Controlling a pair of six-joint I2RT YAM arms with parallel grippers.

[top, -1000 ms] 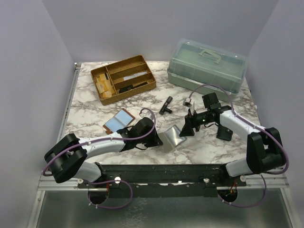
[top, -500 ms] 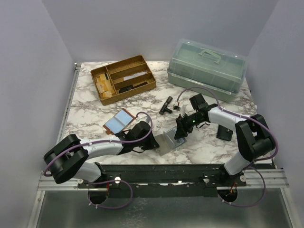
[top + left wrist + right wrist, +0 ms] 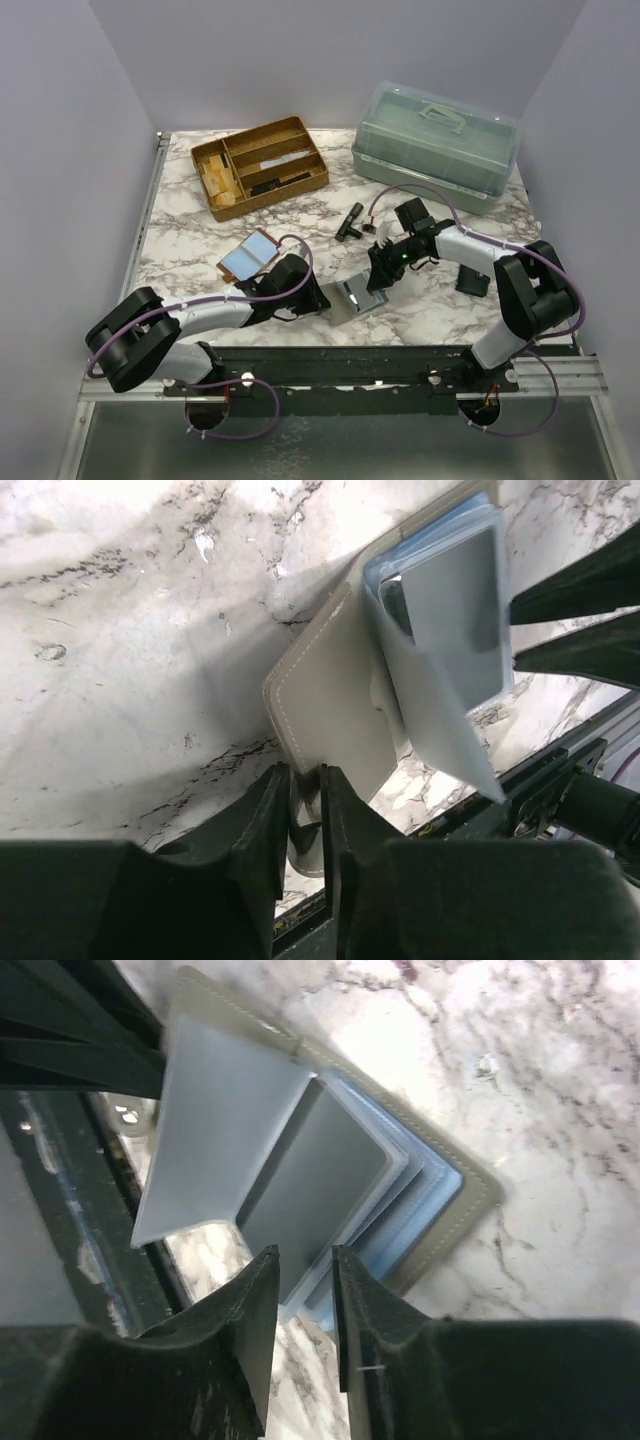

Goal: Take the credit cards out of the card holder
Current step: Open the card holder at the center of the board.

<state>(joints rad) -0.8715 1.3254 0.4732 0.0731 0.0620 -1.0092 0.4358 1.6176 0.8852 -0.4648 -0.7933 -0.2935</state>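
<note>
A grey folding card holder [image 3: 352,300] lies open near the table's front edge. Light-blue credit cards [image 3: 320,1175] sit stacked in its pocket, with a clear sleeve flap [image 3: 220,1130] lifted beside them. My left gripper [image 3: 318,297] is slightly open at the holder's left flap; the left wrist view shows the flap [image 3: 330,710] between the fingers [image 3: 265,810]. The cards show there too [image 3: 450,610]. My right gripper [image 3: 376,280] is at the holder's right side. In the right wrist view it [image 3: 305,1270] is narrowly open, its jaws straddling the card stack's near edge.
A second, brown holder [image 3: 250,257] with light-blue cards lies open to the left. A wooden divided tray [image 3: 260,165] and a green lidded box [image 3: 435,135] stand at the back. A small black object [image 3: 350,221] and a black block [image 3: 473,280] lie near the right arm.
My right gripper has moved left and down onto the grey holder's cards. My left gripper has shifted slightly, and the holder now lies flatter and nearer the front edge.
</note>
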